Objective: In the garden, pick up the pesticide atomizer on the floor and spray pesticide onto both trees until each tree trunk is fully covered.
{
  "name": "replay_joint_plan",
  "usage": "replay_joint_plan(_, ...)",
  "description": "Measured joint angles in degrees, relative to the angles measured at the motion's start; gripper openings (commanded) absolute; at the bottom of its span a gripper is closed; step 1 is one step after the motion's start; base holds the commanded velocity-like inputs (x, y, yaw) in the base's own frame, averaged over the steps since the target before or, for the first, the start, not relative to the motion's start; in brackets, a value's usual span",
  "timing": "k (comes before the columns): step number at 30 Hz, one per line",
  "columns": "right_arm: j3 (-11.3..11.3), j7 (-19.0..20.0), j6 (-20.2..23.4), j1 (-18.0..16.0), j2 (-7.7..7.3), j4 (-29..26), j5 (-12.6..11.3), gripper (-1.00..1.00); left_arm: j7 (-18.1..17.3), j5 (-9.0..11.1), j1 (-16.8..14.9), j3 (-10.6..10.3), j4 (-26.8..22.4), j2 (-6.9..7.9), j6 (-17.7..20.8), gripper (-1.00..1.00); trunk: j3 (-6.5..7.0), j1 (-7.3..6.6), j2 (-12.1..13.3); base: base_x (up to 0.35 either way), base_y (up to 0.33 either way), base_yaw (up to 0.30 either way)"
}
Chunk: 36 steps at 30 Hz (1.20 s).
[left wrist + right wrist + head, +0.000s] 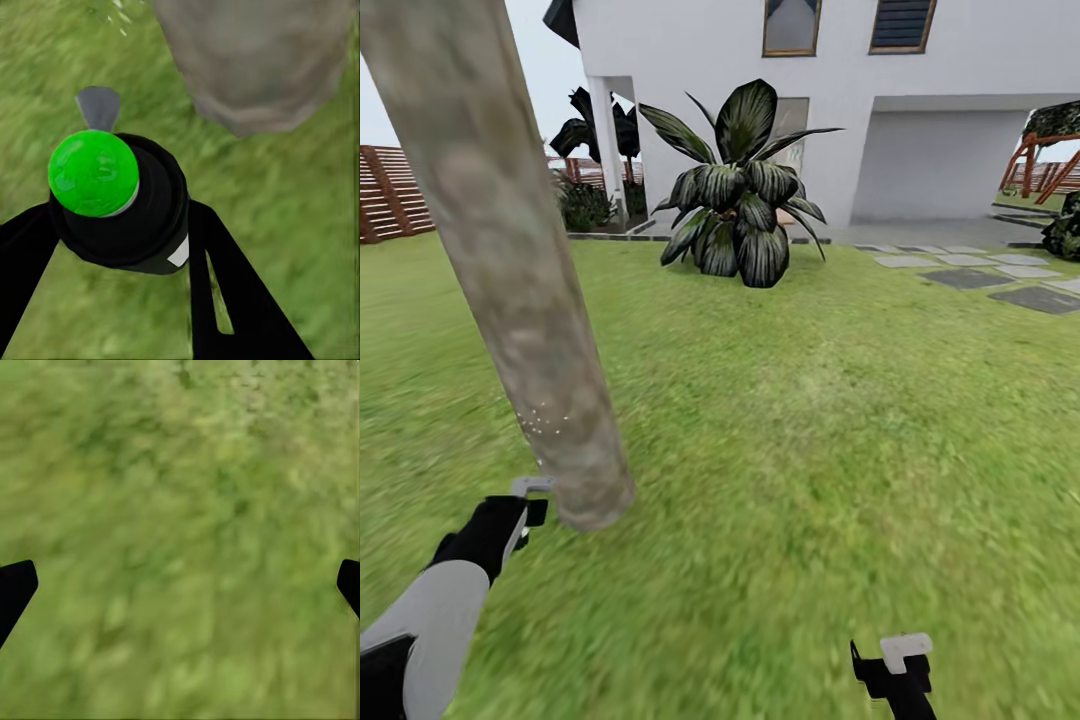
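The left arm is reaching forward and low at the left of the head view, its white sleeve ending in a black wrist, with the left gripper [525, 510] sitting just beside the foot of the tree trunk [500, 250]. That gripper is clenching the atomizer [124, 202], a black bottle with a round green cap and a grey nozzle pointing past the left side of the trunk; the two black fingers [225, 292] are pressing against its sides. In the head view a pale piece of the gripper is showing, close to the bark. A small patch of pale pesticide specks [540, 420] is in the air beside the low part of the trunk, which is leaning up and to the left out of view. The right gripper [900, 665] is hanging low near the bottom edge, well apart from the trunk, facing the grass [180, 525] with its fingers spread wide and nothing between them. Beyond the lawn, a broad-leaved dark plant [740, 190] is standing before the white house [960, 90].
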Motion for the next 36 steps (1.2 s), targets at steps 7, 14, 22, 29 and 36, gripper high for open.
replay_joint_plan(7,0.00,0.00,0.00,0.00,0.04,0.01,0.00,1.00,0.02,-0.26,0.01,0.09,0.10,-0.01,-0.68,-1.00,0.00,0.00,0.00,0.177,-0.213,0.000)
replay_joint_plan(14,0.01,0.00,0.00,0.00,0.07,0.01,0.00,1.00,0.05,-0.19,0.24,0.10,0.20,-0.04,-0.76,-1.00,0.00,0.00,0.00,0.068,-0.266,0.000)
replay_joint_plan(22,0.01,0.00,0.00,0.00,0.07,0.01,0.00,1.00,-0.14,-0.19,1.24,4.30,-0.32,0.03,-0.84,-1.00,0.00,0.00,0.00,0.001,-0.275,0.014)
replay_joint_plan(29,0.01,0.00,0.00,0.00,0.15,0.01,0.00,1.00,-0.04,-0.18,1.24,4.57,-0.34,-0.02,-0.85,-1.00,0.00,0.00,0.00,0.006,-0.275,0.259)
replay_joint_plan(36,0.01,0.00,0.00,0.00,0.13,0.01,0.00,1.00,-0.04,-0.18,1.24,4.57,-0.34,-0.04,-0.78,-1.00,0.00,0.00,0.00,0.167,-0.236,0.189)
